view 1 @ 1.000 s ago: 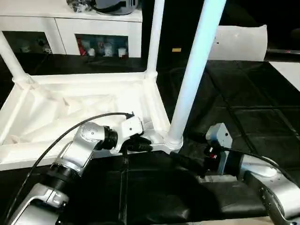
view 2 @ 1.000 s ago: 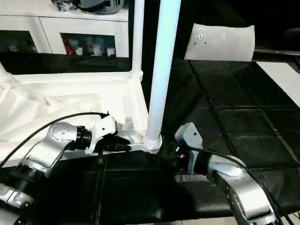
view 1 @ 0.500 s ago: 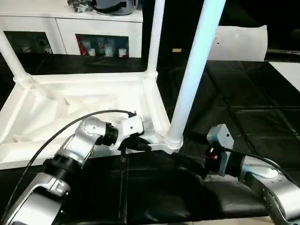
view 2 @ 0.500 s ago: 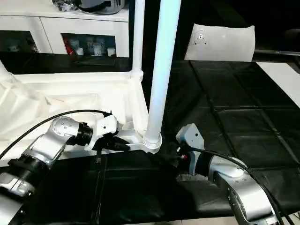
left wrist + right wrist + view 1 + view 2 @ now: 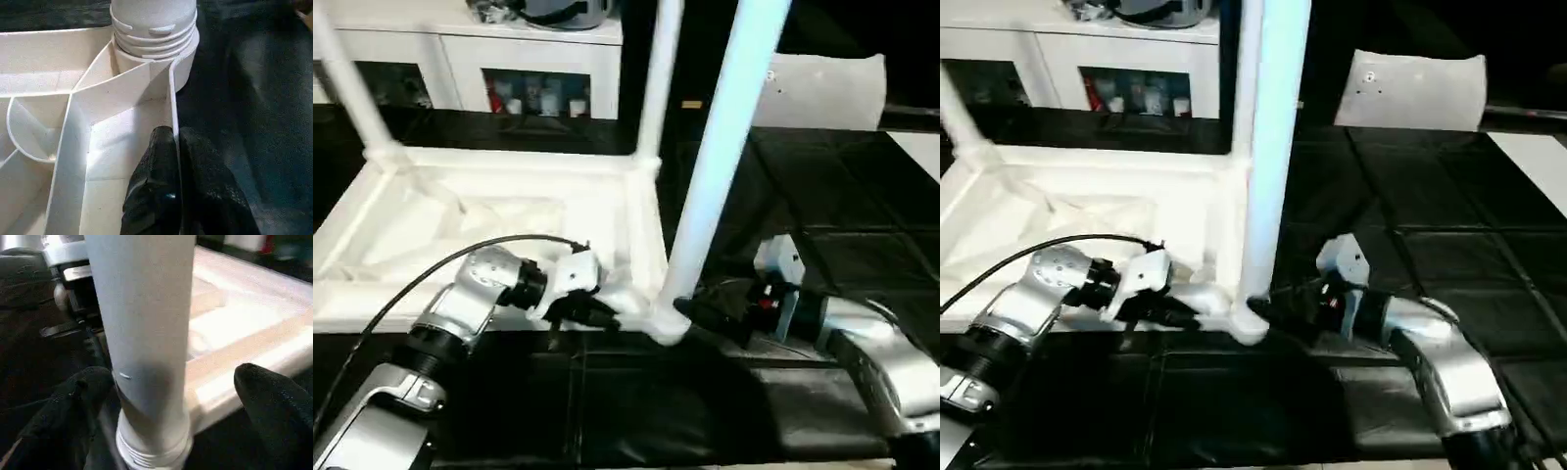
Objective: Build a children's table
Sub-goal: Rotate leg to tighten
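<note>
— How far along is the table?

— As I judge it, well on. The tabletop (image 5: 509, 211) lies upside down on the black mat (image 5: 822, 245), ribbed underside up. Three legs rise from corner sockets: one at the far left corner (image 5: 347, 83), one at the far right corner (image 5: 658, 83), and the nearest leg (image 5: 720, 171) at the corner right in front of me. The fourth corner, near left, I can't make out, so I can't say whether its leg is in.

— Is the near leg seated?

— Its threaded foot (image 5: 154, 29) sits in the socket, but some thread rings stand above the collar, so I think it wants more turning.

— And your jaws?

— My left gripper (image 5: 171, 147) is pinched together on the thin rim wall of the tabletop, just beside that socket, steadying it. My right gripper (image 5: 181, 396) is wide apart, one black finger on each side of the leg's lower end, not yet closed on it.

— Which way do the legs point?

— Long axes run nearly vertical, the near one leaning slightly toward the right as it rises.
</note>
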Controlling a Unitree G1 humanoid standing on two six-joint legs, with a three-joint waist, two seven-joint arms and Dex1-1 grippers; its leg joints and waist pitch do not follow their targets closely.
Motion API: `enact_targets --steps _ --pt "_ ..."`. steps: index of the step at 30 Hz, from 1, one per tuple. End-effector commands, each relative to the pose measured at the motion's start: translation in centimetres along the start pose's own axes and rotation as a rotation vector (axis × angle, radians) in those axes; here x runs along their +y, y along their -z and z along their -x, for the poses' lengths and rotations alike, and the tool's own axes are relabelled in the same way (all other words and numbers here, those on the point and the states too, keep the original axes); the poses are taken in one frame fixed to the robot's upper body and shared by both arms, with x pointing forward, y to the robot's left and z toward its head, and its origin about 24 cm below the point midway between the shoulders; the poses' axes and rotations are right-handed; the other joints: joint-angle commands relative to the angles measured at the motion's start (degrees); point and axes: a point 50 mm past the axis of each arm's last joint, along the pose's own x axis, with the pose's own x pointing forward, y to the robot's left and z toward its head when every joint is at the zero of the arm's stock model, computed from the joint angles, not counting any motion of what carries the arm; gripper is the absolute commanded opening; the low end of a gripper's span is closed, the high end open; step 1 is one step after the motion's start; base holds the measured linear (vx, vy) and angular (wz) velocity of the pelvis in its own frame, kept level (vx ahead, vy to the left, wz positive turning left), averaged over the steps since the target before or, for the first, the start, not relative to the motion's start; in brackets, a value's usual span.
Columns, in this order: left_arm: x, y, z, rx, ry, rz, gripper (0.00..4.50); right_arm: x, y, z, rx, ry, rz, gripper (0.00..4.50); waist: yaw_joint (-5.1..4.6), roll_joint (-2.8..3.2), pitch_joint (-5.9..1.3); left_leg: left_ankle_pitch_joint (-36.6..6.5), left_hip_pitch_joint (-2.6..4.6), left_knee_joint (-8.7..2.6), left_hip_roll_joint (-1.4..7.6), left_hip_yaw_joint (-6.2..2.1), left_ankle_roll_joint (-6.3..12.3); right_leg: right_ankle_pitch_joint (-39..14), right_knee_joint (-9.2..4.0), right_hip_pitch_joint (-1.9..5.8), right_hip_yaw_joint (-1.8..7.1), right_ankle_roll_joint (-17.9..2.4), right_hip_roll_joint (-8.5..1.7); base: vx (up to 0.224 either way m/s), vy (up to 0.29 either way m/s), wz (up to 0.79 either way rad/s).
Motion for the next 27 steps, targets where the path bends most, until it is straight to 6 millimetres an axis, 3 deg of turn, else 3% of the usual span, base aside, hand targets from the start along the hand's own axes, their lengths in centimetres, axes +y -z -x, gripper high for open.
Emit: enact_targets --steps 1,5,14,17,23,27 --pt "-0.5 -0.4 -0.8 -0.018 0.101 -0.058 0.0 -0.3 -0.1 0.1 0.003 -0.057 0.002 4.2 -0.1 -0.39 -3.06 -1.7 0.16 -4.29 4.28 -0.69 5.47 0.7 -3.85 2.6 2.95 -15.9 -6.81 0.0 0.0 0.0" --pt "-0.7 -0.4 -0.9 0.004 0.149 -0.08 0.0 -0.5 0.3 -0.2 0.033 -0.139 0.004 3.86 0.3 -0.44 -3.05 -2.1 0.43 -4.36 4.4 -0.42 5.06 -0.3 -3.83 2.37 2.84 -15.8 -6.76 0.0 0.0 0.0" --pt "-0.9 -0.4 -0.6 0.046 0.228 -0.112 0.0 -0.8 0.7 -0.4 0.088 -0.272 0.006 3.09 1.23 -0.59 -3.37 0.1 0.31 -4.18 4.5 -0.02 5.83 3.3 -3.21 2.41 2.68 -16.0 -6.83 0.0 0.0 0.0" --pt "-0.8 -0.4 -0.7 0.048 0.246 -0.118 0.0 -0.7 0.9 -0.7 0.096 -0.31 0.008 2.91 1.27 -0.62 -3.35 -0.5 0.26 -4.19 4.46 0.02 5.58 2.3 -3.34 2.39 2.59 -16.1 -6.85 0.0 0.0 0.0" --pt "-0.7 -0.6 -0.7 0.05 0.26 -0.122 0.0 -0.5 1.0 -0.9 0.105 -0.357 -0.005 2.28 1.64 -0.17 -3.44 -0.4 0.32 -4.18 4.59 0.06 5.24 3.5 -3.16 2.39 2.53 -16.4 -6.83 0.0 0.0 0.0" --pt "-0.5 -0.6 -0.6 0.051 0.26 -0.12 0.0 -0.3 1.1 -1.1 0.106 -0.373 -0.009 2.1 1.84 -0.28 -3.44 -0.7 0.37 -4.21 4.63 0.1 5.04 3.6 -3.15 2.37 2.51 -16.5 -6.8 0.0 0.0 0.0"
